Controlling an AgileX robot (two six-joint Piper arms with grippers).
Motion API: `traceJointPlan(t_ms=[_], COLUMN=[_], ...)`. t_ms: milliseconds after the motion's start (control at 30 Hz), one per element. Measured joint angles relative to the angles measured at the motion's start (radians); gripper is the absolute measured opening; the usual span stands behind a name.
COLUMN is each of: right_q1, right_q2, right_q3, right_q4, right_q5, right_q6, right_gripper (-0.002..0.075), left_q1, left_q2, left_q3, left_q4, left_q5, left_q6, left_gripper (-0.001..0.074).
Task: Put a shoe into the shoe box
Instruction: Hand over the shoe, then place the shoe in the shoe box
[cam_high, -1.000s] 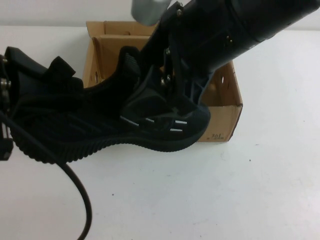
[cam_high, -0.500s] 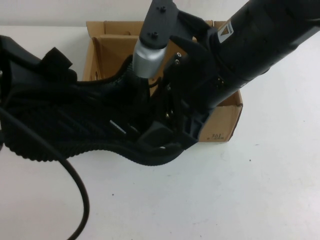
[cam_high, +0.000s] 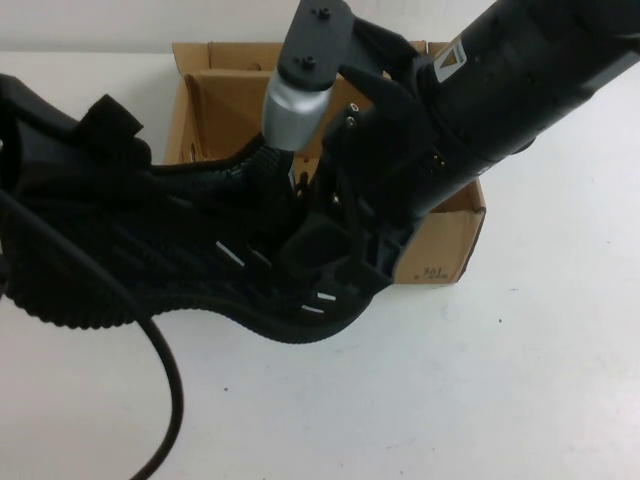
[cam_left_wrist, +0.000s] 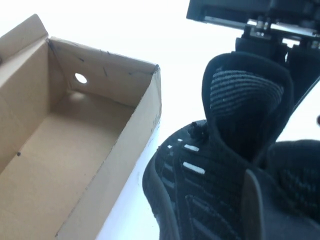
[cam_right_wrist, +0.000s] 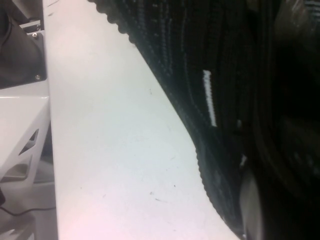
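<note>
The black shoe (cam_high: 180, 260) hangs lengthwise in front of the open brown shoe box (cam_high: 455, 235), toe to the right, heel to the left. My left gripper (cam_high: 40, 165) is shut on the heel end; one of its fingers (cam_left_wrist: 252, 205) lies against the knit by the collar. My right gripper (cam_high: 325, 255) comes down from the upper right and is shut on the shoe's forefoot, near the white dash marks. In the right wrist view one of its fingers (cam_right_wrist: 250, 200) presses on the shoe (cam_right_wrist: 210, 75) just above the ribbed sole. The box (cam_left_wrist: 125, 145) is empty inside, beside the shoe (cam_left_wrist: 200, 190).
A black cable (cam_high: 165, 380) loops from the left arm down over the white table (cam_high: 450, 380). The robot's white base (cam_right_wrist: 20, 125) stands beyond the table edge in the right wrist view. The right arm covers the box's right half.
My right gripper has turned, come down over the front of the shoe and shut on it. The toe has dipped and shifted slightly left. The left gripper stays shut on the heel.
</note>
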Motion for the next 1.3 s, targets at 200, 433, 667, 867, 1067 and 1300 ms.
traceJointPlan(t_ms=[200,433,667,867,1067,1300], right_q1=[0.000,0.002,0.002,-0.035,-0.140,-0.173], right_q2=[0.000,0.002,0.002,0.037,0.127,0.296], right_q3=[0.000,0.003,0.003,-0.024,-0.150,-0.397], right_q4=[0.011,0.005,-0.138,-0.238,-0.250,-0.320], right_q5=[0.002,0.011,-0.026,-0.058,-0.051,0.021], right_q6=[0.000,0.033,0.121,0.143,0.130,0.061], right_gripper=[0.0020,0.0017,0.0015,0.0015,0.0015,0.0015], left_q1=[0.000,0.000,0.000,0.000,0.000,0.000], left_q2=[0.000,0.000,0.000,0.000,0.000,-0.023], left_q3=[-0.006,-0.006,-0.006,-0.006,-0.006,0.091], left_q4=[-0.035,-0.052,-0.052,-0.018,0.052,0.134], left_q5=[-0.015,-0.042,-0.145,-0.205,-0.232,-0.215], left_q6=[-0.096,-0.236,-0.321,-0.377,-0.439,-0.478], left_gripper=[0.0216,0.0640,0.0592,0.0104,0.0008,-0.0001])
